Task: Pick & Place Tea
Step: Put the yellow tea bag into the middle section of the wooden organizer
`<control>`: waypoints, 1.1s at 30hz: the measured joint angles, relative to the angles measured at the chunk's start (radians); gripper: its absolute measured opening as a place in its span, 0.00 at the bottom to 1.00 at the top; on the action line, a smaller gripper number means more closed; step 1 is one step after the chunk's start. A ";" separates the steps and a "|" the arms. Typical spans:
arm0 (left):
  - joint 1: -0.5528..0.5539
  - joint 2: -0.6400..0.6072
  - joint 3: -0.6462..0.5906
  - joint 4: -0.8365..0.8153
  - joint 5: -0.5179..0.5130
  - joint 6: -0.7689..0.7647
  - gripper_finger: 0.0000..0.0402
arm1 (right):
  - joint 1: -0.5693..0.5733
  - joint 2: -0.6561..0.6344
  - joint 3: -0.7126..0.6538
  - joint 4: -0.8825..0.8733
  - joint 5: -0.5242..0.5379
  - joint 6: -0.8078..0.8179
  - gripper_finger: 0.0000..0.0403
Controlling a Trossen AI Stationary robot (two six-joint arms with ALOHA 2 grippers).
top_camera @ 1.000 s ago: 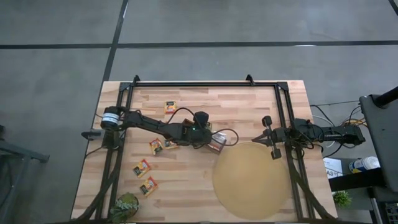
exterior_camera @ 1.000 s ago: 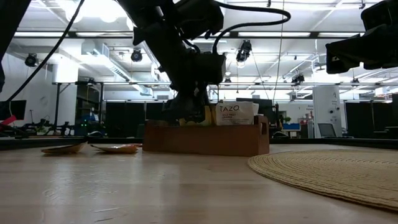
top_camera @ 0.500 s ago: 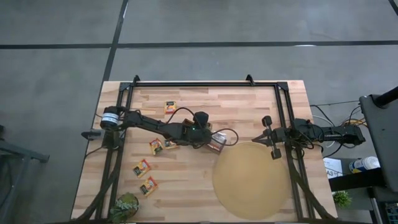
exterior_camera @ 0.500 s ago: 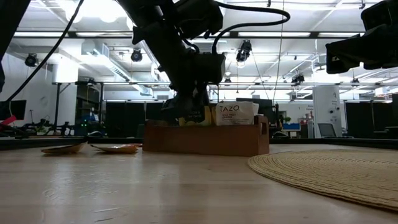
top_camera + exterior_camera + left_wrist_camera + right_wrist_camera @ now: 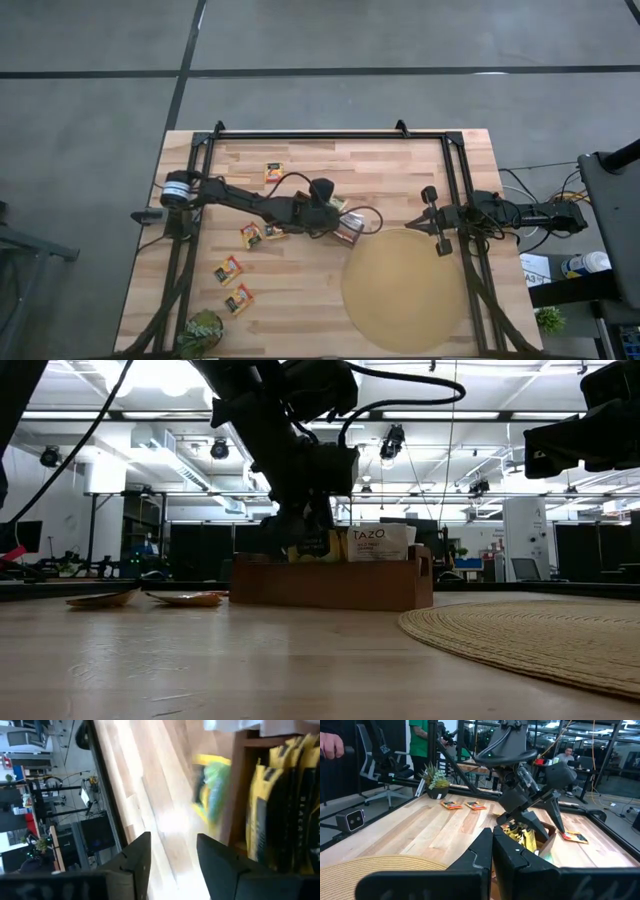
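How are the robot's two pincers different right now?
The left pincer is open with nothing between its fingers; the right pincer is shut. The left one hangs over the brown box of tea packets; the right one waits at the edge of the round mat. Both are dark two-finger claws.

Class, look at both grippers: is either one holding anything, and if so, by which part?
Neither holds anything. The left gripper hangs open over the wooden box, with a green-yellow tea sachet loose ahead of its fingers. The right gripper is shut on nothing.

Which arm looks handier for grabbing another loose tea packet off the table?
Probably the left gripper: open at the box, near the loose sachets. The right gripper waits shut beside the mat.
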 joint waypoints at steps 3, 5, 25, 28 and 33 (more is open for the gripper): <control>0.000 -0.009 0.006 0.001 -0.006 0.001 0.38 | 0.000 0.000 0.000 0.000 0.000 0.000 0.02; 0.000 -0.013 0.009 0.000 -0.006 0.001 0.38 | 0.000 0.000 0.000 0.000 0.000 0.000 0.02; 0.049 -0.127 0.078 -0.019 0.098 -0.175 0.38 | 0.000 0.000 0.000 0.000 0.000 0.000 0.02; 0.084 -0.144 0.103 -0.020 0.168 -0.230 0.38 | 0.000 0.000 0.000 0.000 0.000 0.000 0.02; 0.143 -0.148 0.119 -0.026 0.228 -0.231 0.38 | 0.000 0.000 0.000 0.000 0.000 0.000 0.02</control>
